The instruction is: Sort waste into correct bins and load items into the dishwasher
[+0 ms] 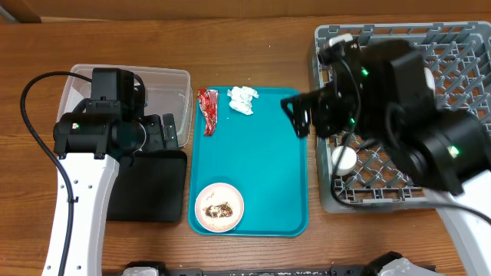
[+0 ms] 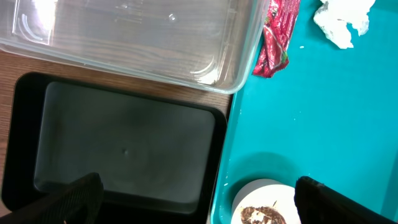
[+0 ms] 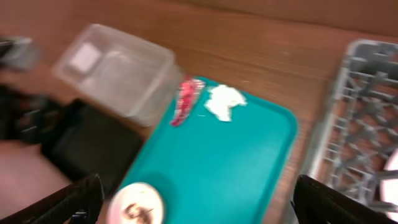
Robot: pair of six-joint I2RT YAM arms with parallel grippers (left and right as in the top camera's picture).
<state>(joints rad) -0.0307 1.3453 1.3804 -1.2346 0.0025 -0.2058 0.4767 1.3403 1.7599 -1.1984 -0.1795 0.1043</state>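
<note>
Black joints [image 1: 100, 134], white links [image 1: 77, 207], black cable [image 1: 22, 100]

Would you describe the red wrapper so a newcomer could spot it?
Find the teal tray mid-table. In its far left corner, beside the clear tub, lies the red wrapper: long, shiny and crumpled, unlike the white tissue next to it.

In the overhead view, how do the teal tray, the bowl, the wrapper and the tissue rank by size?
1. Teal tray
2. Bowl
3. Wrapper and tissue: they look about alike, so I do not rank them.
</note>
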